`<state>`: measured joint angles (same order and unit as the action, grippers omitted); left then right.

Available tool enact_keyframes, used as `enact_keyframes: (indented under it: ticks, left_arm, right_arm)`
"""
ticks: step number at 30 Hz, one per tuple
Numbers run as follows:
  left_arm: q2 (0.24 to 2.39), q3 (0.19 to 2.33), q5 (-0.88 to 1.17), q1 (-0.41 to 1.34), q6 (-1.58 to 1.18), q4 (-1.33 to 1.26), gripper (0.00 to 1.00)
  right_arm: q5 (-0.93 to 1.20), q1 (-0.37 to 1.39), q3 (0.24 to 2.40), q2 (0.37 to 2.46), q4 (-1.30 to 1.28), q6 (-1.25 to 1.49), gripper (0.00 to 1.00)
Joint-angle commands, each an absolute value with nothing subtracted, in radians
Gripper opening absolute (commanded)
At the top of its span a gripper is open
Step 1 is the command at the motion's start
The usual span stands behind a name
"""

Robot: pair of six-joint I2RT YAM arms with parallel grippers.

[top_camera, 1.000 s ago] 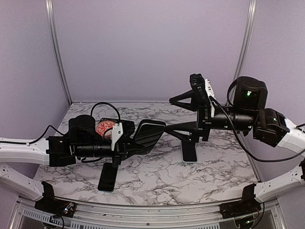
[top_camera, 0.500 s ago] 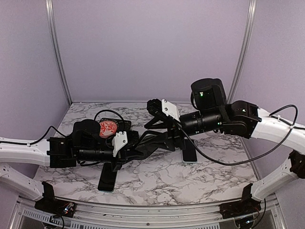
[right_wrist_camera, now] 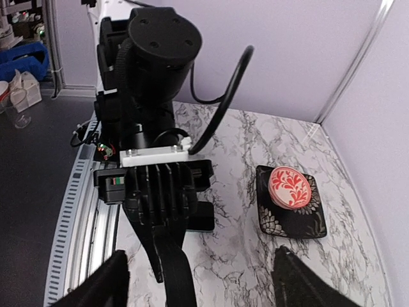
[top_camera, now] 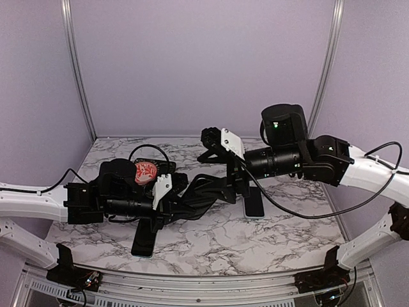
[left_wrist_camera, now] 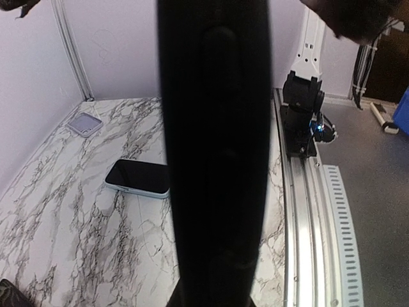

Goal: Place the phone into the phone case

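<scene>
Top view: left fingers (top_camera: 180, 196) clamped on the raised phone case (top_camera: 208, 189); right fingers (top_camera: 235, 182), apart, flank its far end; a phone (top_camera: 254, 206) lies on the bench (top_camera: 211, 242) below. Left wrist: case edge-on. Right wrist: case between spread fingers. Judged step: handover or bracing; next, close squarely.

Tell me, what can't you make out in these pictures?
Left wrist view: the black case fills the middle and hides the left gripper.
Top view: the right gripper and the case merge, black on black; contact unclear.
Top view: the right arm covers the phone's far end.
Left wrist view: a lilac square, too small to identify.
</scene>
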<state>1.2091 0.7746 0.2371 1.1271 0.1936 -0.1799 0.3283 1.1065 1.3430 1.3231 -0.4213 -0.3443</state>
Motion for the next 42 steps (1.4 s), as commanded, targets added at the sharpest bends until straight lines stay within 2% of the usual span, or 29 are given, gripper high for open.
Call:
enact_keyframes:
  ticks: [1,4,7,9,14,15,19,20,21,22,25,26,27,28,30,32,35,37,42]
  left_arm:
    - [1.194,0.821,0.308,1.125,-0.02,-0.418,0.0]
    - [1.197,0.786,0.336,1.119,-0.122,-0.569,0.0]
    - [1.226,0.781,0.386,1.117,-0.19,-0.665,0.0]
    - [1.247,0.782,0.407,1.115,-0.229,-0.707,0.0]
    - [1.267,0.778,0.407,1.108,-0.27,-0.739,0.0]
    - [1.267,0.776,0.408,1.108,-0.271,-0.741,0.0]
    - [1.27,0.772,0.402,1.106,-0.279,-0.745,0.0]
    - [1.271,0.769,0.402,1.106,-0.282,-0.747,0.0]
    - [1.27,0.767,0.401,1.105,-0.285,-0.747,0.0]
    - [1.267,0.765,0.398,1.104,-0.286,-0.748,0.0]
    - [1.253,0.755,0.392,1.099,-0.283,-0.748,0.0]
    - [1.247,0.75,0.392,1.096,-0.278,-0.745,0.12]
    - [1.239,0.744,0.394,1.09,-0.274,-0.743,0.35]
    - [1.228,0.735,0.394,1.084,-0.267,-0.738,0.53]
    - [1.196,0.721,0.385,1.072,-0.243,-0.723,0.72]
    - [1.156,0.715,0.358,1.064,-0.215,-0.701,0.8]
    - [1.131,0.734,0.337,1.06,-0.165,-0.665,0.8]
    - [1.131,0.754,0.337,1.059,-0.164,-0.655,0.76]
    - [1.168,0.808,0.367,1.06,-0.197,-0.653,0.36]
  right_arm:
    - [0.203,1.09,1.23,1.187,-0.206,-0.198,0.99]
    - [0.228,1.062,1.067,1.098,0.004,-0.07,0.99]
    - [0.242,1.057,0.969,1.07,0.159,0.038,0.91]
    - [0.271,1.057,0.932,1.074,0.228,0.074,0.81]
    - [0.351,1.057,0.926,1.116,0.273,0.107,0.41]
    - [0.365,1.058,0.933,1.127,0.276,0.107,0.36]
    - [0.428,1.057,0.971,1.173,0.291,0.106,0.33]
    - [0.439,1.057,0.978,1.179,0.292,0.104,0.25]
    - [0.445,1.057,0.981,1.182,0.291,0.102,0.1]
    - [0.442,1.057,0.981,1.181,0.288,0.102,0.0]
    - [0.428,1.057,0.958,1.16,0.289,0.094,0.0]
    - [0.425,1.056,0.952,1.15,0.286,0.093,0.0]
    - [0.423,1.055,0.949,1.14,0.279,0.089,0.0]
    - [0.421,1.055,0.947,1.132,0.265,0.084,0.0]
    - [0.421,1.055,0.949,1.118,0.24,0.071,0.0]
    - [0.442,1.054,0.948,1.109,0.223,0.061,0.0]
    - [0.492,1.054,0.961,1.115,0.191,0.047,0.0]
    - [0.514,1.054,0.977,1.128,0.16,0.033,0.0]
    - [0.543,1.054,1.0,1.161,0.128,0.024,0.0]
